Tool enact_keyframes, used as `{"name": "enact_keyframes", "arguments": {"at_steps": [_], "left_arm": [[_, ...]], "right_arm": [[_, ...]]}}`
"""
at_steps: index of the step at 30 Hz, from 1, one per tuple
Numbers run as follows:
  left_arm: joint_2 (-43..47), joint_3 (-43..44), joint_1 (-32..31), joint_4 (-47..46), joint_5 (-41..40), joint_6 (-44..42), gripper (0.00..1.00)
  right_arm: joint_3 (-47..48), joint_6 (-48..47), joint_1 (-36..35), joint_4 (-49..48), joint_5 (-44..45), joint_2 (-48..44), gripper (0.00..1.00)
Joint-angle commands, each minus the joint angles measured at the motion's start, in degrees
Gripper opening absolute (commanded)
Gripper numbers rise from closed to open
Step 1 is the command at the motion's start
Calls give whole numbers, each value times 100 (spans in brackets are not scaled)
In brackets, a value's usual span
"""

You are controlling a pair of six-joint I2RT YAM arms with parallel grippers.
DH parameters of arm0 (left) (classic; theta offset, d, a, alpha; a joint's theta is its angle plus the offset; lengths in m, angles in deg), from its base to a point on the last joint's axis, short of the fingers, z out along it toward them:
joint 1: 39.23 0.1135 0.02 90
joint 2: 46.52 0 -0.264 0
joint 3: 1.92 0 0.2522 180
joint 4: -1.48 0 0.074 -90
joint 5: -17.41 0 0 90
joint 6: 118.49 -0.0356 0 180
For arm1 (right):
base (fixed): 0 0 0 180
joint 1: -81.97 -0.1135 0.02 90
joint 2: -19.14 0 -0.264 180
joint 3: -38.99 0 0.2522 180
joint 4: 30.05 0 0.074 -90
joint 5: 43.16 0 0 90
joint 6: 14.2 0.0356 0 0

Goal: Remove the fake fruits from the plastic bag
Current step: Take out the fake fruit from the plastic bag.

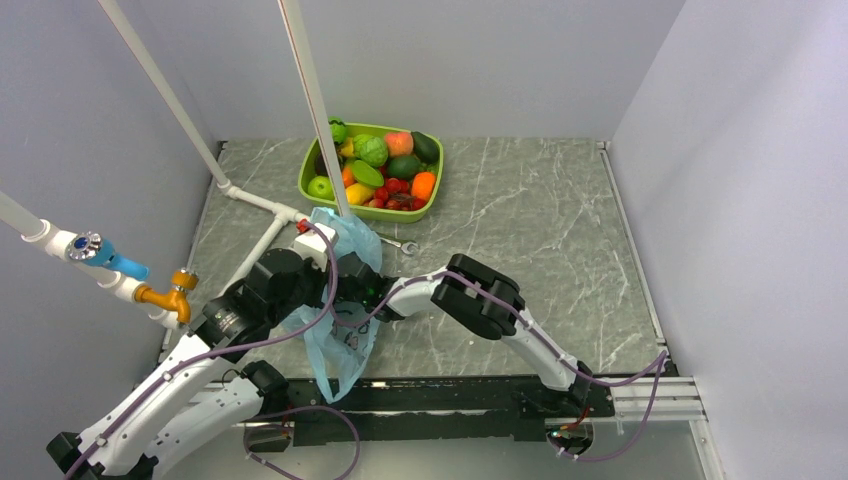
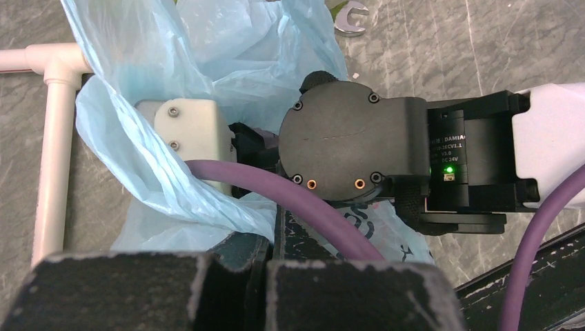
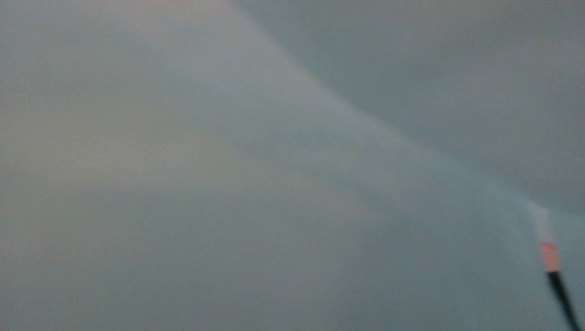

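Note:
The light blue plastic bag [image 1: 345,345] hangs between my two arms near the table's front; it also fills the upper left wrist view [image 2: 227,55]. My left gripper [image 2: 272,258] is shut on a fold of the bag's edge, with film pinched in the narrow seam between the black fingers [image 2: 138,289]. My right arm's wrist [image 1: 400,293] reaches into the bag's mouth from the right, and its black motor housing [image 2: 345,138] shows in front of the film. The right gripper's fingers are hidden inside the bag. The right wrist view is mostly blurred blue-grey film [image 3: 276,165]. No fruit inside the bag shows.
A lime-green tray [image 1: 436,190] heaped with toy fruit stands at the back centre. A small metal wrench [image 1: 398,243] lies just beyond the bag and shows in the left wrist view [image 2: 350,17]. White pipes [image 1: 255,200] run along the left, with a blue-and-orange valve [image 1: 110,262].

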Motion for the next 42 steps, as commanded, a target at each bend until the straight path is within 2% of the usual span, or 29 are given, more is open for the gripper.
{"name": "enact_keyframes", "arguments": {"at_steps": [1,8,11,15,22,30,32,37,42], "left_arm": [[-17,70,-67,-288,307,-8,0],[-64,79,-72,-265,310,-2,0],[-89,96,-70,-261,289,-19,0],[-72,84,-70,-250,246,7,0],[-114,97,-70,-225,186,14,0],[-188,105,-73,-213,164,15,0],[-205,102,-70,-214,165,12,0],[-219,114,-76,-190,118,24,0],[-246,121,-68,-177,78,24,0]], "right_arm": [[62,2,0,451,-139,97,80],[-485,73,-2,427,-116,-37,86],[-658,59,-11,443,-18,-140,85],[-806,-135,-35,594,344,-266,73],[-1233,-540,-44,616,1125,-531,61],[-1948,-466,-38,233,1792,-1260,47],[-2082,-354,-37,200,1874,-1502,40],[-2423,-173,-40,30,1827,-2095,29],[-2630,86,-48,14,1559,-2615,23]]}}
